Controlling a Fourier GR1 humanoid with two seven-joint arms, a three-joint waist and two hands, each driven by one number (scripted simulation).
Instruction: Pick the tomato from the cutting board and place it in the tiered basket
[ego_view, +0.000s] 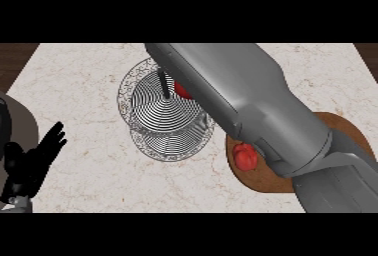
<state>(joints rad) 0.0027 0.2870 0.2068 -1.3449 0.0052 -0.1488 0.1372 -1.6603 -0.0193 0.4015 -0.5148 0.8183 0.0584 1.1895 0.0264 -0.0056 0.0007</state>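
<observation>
A: Tomato (181, 90), head view: a red piece shows at upper centre, over the wire tiered basket (166, 117), mostly hidden by the right forearm (244, 105). A second red tomato (246, 156) lies on the brown cutting board (351, 132) at right.

B: Hands?

A: The right hand is concealed under its forearm; I cannot tell its fingers' state. The left hand (33, 160) rests at the lower left edge, fingers spread upward, holding nothing, on the marble counter (81, 80).
</observation>
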